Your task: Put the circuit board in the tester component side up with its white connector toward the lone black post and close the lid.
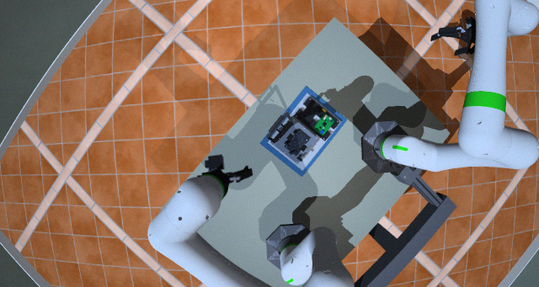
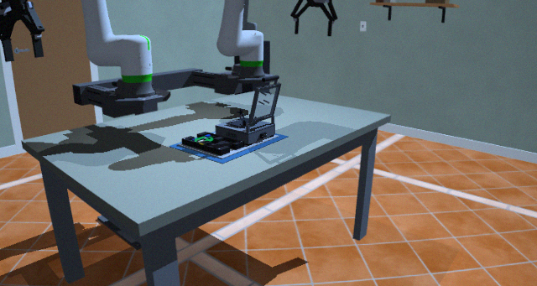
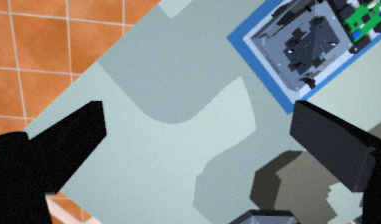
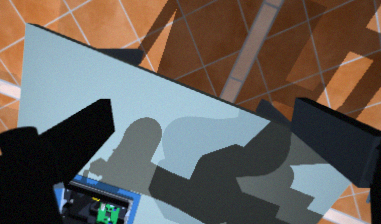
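Note:
The green circuit board [image 1: 324,124] [image 2: 204,139] [image 3: 366,21] [image 4: 108,214] lies in the black tray [image 1: 311,107] [image 2: 222,148]. The grey tester [image 1: 296,141] [image 2: 235,133] [image 3: 316,47] stands beside the tray, with its framed lid [image 2: 265,103] open and upright. Pins, holes and the lone black post are too small to make out. My left gripper [image 1: 232,166] [image 2: 313,33] [image 3: 198,118] is open and empty, high above the table on the tester's side. My right gripper [image 1: 446,45] [image 2: 23,57] [image 4: 202,114] is open and empty, high up and away from the tray.
Tray and tester share a blue-rimmed plate [image 1: 301,167] [image 2: 224,156] [image 3: 261,74] [image 4: 135,205] on the grey-green table [image 1: 328,47] [image 2: 138,198]. Both arm bases stand along one long side of the table. Arm shadows cross the top.

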